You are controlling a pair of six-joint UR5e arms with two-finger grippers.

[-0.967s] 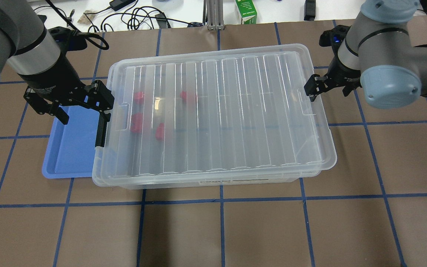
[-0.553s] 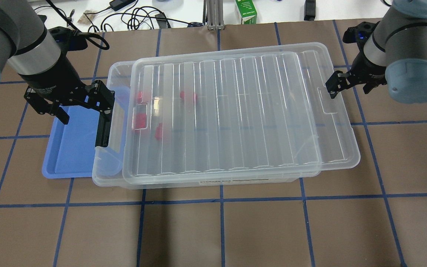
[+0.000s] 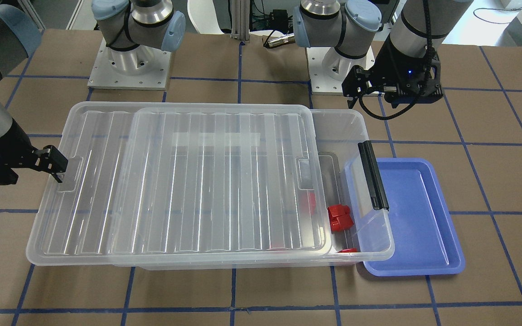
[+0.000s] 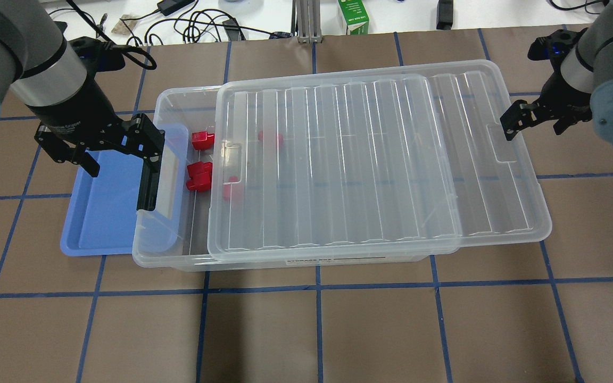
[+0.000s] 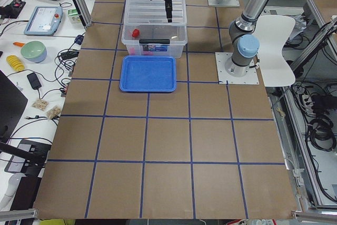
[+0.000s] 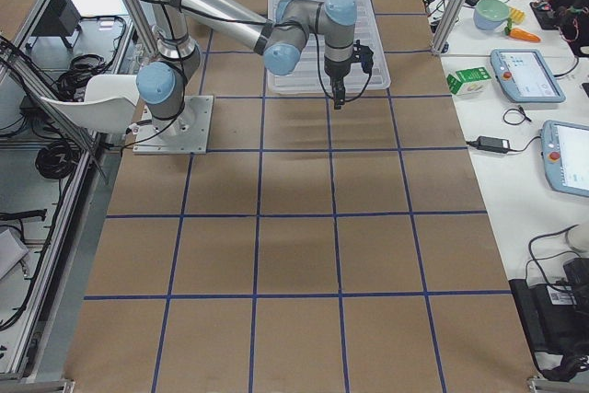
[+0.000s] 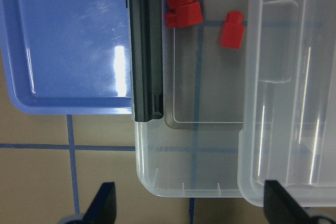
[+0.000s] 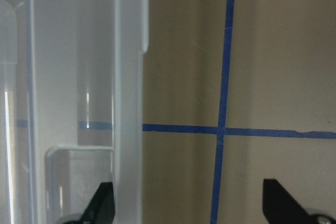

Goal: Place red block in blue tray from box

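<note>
The left gripper point(image 7: 191, 205) hangs with fingers spread wide; the blue tray point(image 4: 101, 213) lies on the side of its outer finger, and the corner of the box point(image 4: 149, 254) shows between both fingers. Three red blocks lie on the box floor in the uncovered end, one nearer the inner finger. The lid point(image 4: 338, 159) overhangs rightwards, where the right gripper point(image 8: 190, 205), also spread, has one finger over the lid's recess
</note>
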